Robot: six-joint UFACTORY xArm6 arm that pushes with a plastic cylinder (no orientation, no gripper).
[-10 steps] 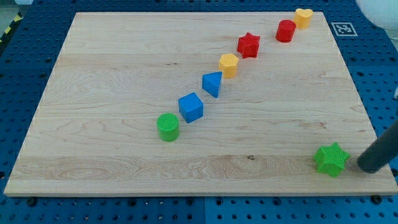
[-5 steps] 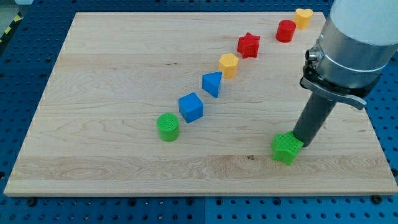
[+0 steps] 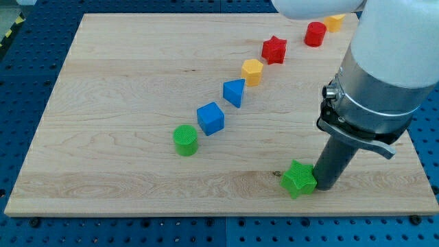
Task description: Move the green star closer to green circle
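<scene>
Green star [image 3: 299,178] has slid further left along the worktop [image 3: 123,89] since a moment ago. Left to right: green circle [image 3: 184,140] well apart, then the star, then my tip [image 3: 322,186] touching its right side. No claw here.

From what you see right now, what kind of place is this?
Probably a robotics lab test bench, not a home. A wooden board lies on a blue perforated table, a printed marker tag sits at its top right corner, and my tip touches the green star, on its right.
</scene>
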